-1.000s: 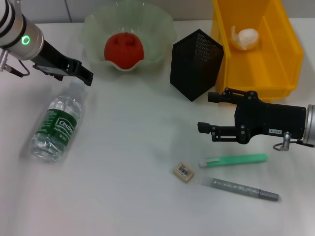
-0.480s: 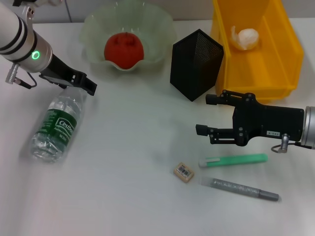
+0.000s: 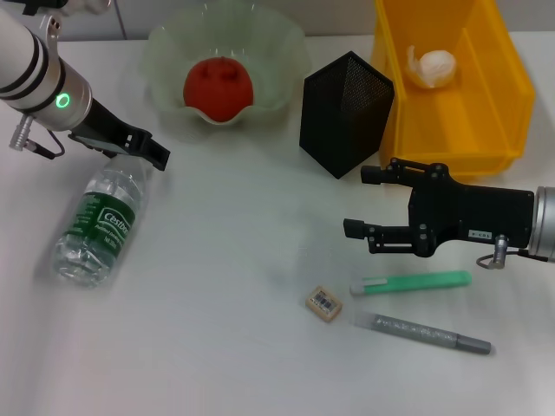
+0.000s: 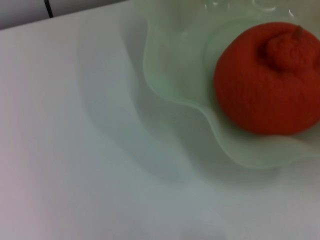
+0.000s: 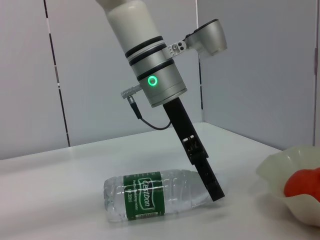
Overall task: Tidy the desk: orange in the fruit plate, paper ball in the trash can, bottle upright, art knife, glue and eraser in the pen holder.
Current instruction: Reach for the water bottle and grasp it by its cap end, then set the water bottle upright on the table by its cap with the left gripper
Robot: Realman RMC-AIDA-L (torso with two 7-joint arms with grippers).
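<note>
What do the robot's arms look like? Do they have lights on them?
The left arm is silver-white with black rings and a glowing green ring light, plus a thin cable; its left gripper is slim and black. The right gripper is a boxy black block with two finger bars, on a silver wrist with a small metal ring.

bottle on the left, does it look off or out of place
Yes. The bottle lies on its side on the table instead of standing, its cap end toward the left gripper, whose tip is down at that end. Nothing looks spilled or damaged.
</note>
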